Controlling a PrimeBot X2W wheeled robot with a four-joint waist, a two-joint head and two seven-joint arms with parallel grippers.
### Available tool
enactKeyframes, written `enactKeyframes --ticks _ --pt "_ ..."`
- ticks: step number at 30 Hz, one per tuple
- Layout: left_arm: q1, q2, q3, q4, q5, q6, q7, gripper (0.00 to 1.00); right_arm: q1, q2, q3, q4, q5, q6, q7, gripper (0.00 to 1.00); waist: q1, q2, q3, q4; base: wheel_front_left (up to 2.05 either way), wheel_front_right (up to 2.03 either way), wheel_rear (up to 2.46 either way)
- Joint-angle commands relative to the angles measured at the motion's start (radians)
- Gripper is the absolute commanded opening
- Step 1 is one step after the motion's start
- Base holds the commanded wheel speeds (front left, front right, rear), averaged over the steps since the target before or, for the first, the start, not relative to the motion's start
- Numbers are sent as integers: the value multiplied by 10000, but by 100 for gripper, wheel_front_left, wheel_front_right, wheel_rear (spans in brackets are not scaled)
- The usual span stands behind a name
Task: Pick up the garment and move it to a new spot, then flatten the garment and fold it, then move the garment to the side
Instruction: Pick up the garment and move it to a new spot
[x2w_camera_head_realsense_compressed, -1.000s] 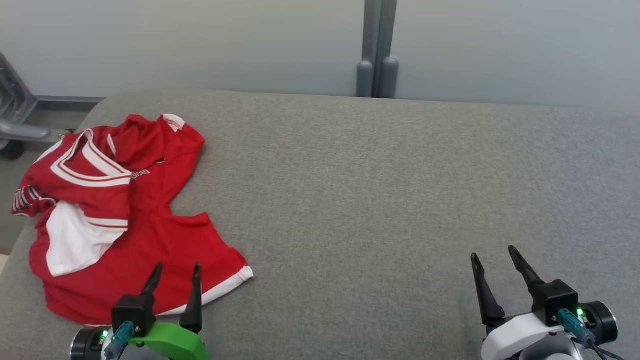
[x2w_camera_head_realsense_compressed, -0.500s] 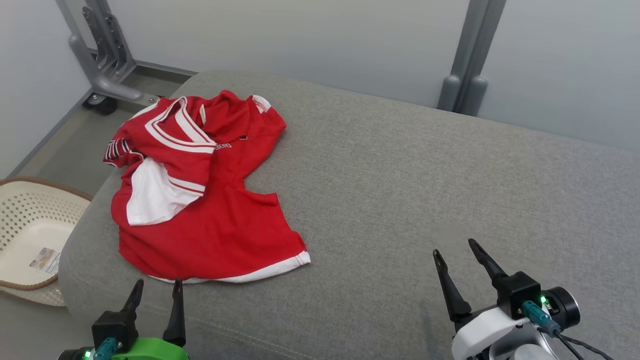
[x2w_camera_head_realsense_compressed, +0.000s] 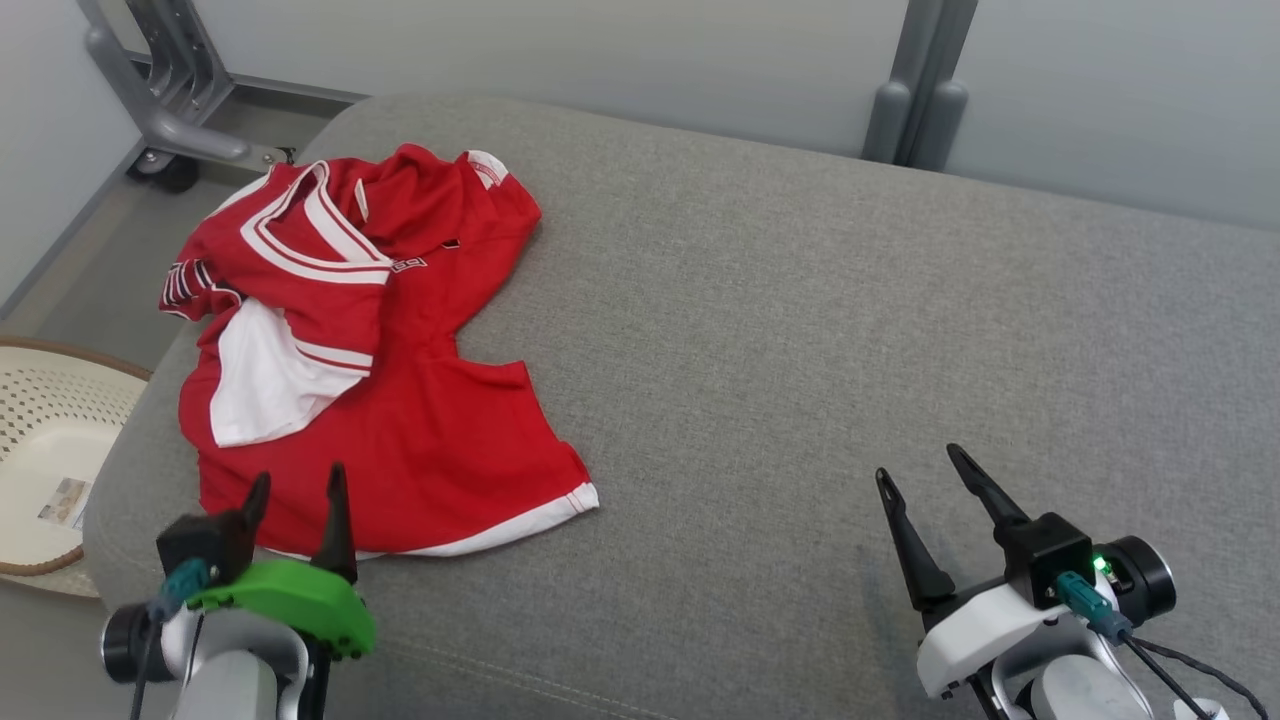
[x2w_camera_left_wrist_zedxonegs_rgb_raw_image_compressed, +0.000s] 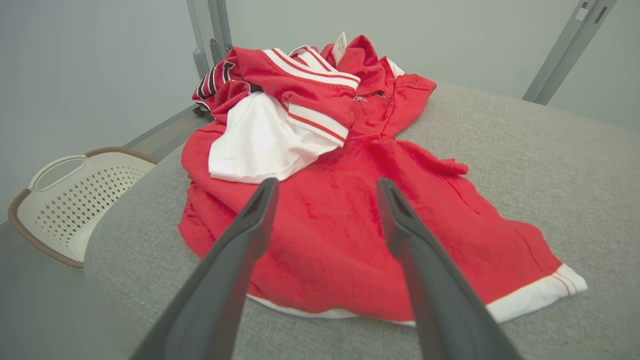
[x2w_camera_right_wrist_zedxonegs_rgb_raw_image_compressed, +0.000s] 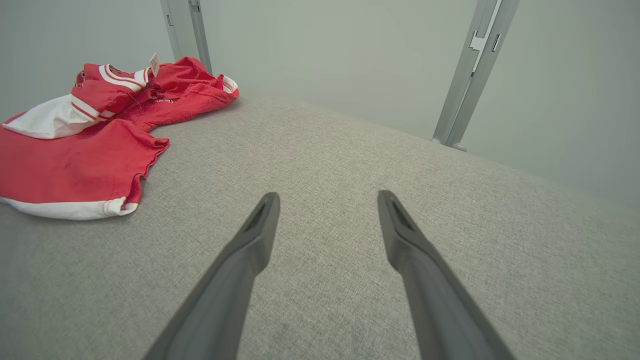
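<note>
— Where's the garment (x2w_camera_head_realsense_compressed: 400, 440)?
— Crumpled at the cushion's (x2w_camera_head_realsense_compressed: 800, 330) left end. Left gripper (x2w_camera_head_realsense_compressed: 299, 473) gapes over that end; right gripper (x2w_camera_head_realsense_compressed: 917, 461) spread over its right half.
— I'd pinch a thick fold, lift slowly.

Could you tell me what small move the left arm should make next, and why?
Probably ease the open left gripper forward and down onto the red garment near its white hem: its fingers frame the cloth, nothing is held, and the right gripper sits far off over grey cushion.
</note>
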Motion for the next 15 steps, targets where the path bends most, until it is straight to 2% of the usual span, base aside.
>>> enactKeyframes --ticks 1,9,11,15 --pt "-661 165 -81 272 -133 -16 247 100 -197 -129 -39 -48 -49 -3 -32 100 0 0 564 -387 0 0 0" --pt "-3716 1116 -399 1904 -894 -23 2603 100 -977 -377 28 -121 -212 -3 -33 100 0 0 2154 -853 0 0 0" --pt "-4856 1590 -161 2552 -1275 -23 3403 100 -1324 -396 91 -165 -265 -3 -33 100 0 0 2848 -1072 0 0 0" --pt "-5876 1808 260 3484 -1829 -19 4036 100 -1549 -366 81 -133 -290 -3 -32 100 0 0 3442 -1339 0 0 0"
